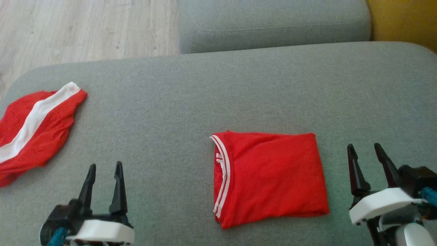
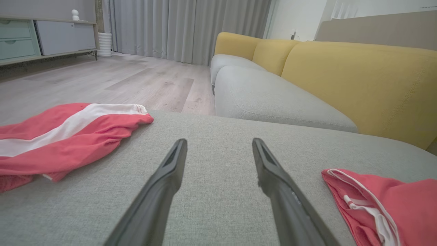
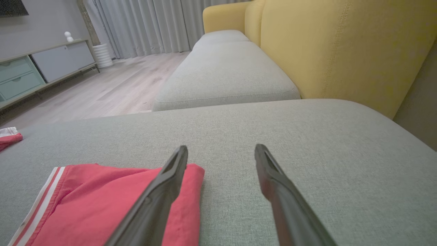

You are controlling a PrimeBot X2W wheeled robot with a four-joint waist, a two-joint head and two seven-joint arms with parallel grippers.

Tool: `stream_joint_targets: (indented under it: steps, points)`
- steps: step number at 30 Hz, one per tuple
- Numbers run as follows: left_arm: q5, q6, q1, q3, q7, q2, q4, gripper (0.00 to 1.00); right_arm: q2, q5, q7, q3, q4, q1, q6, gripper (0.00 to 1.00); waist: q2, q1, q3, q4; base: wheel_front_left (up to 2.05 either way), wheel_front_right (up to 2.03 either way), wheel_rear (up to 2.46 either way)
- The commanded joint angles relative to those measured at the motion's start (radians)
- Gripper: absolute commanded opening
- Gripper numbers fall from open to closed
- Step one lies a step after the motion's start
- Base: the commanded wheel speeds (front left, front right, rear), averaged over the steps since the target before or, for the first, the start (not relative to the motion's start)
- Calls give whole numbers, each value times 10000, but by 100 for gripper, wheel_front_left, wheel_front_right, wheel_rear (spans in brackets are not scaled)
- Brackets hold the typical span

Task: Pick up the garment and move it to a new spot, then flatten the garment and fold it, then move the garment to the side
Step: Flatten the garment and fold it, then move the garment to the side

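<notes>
— Where does your folded garment (image 1: 269, 177) lie?
— On the cushion (image 1: 218, 89), between your left gripper (image 1: 105, 164) and right gripper (image 1: 363, 146), nearer the right.
— The other garment (image 1: 34, 130)?
— At that cushion's left edge, well apart; a second cushion (image 1: 273, 24) behind.

Left gripper (image 1: 105, 164): we hold it low on our left, fingers pointing forward and leaning slightly inward. Jaws spread wide, gripping nothing.
Right gripper (image 1: 363, 146): low on our right, fingers slanting leftward. Jaws just as wide, empty.
</notes>
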Motion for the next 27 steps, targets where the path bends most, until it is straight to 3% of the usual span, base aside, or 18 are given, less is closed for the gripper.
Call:
stream_joint_targets:
  steps: [1, 20, 23, 27]
  points:
    - [107, -24, -234, 470, -97, 117, -369, 100, -113, -71, -188, 203, -268, -316, 67, 100, 0, 1, -111, -85, 0, 0, 0]
    - [403, -179, -47, 714, -97, -130, -263, 100, -193, 40, 188, 562, -121, -737, 67, 100, 0, 1, -131, -186, 0, 0, 0]
    - [433, -170, -100, 745, -97, -137, -335, 100, -172, 415, 1021, 830, -113, -1027, 67, 100, 0, 1, -23, -186, 0, 0, 0]
    - [483, -169, -227, 753, -97, -147, -439, 100, -119, 495, 3272, 1022, 276, -1396, 67, 100, 0, 1, 158, -139, 0, 0, 0]
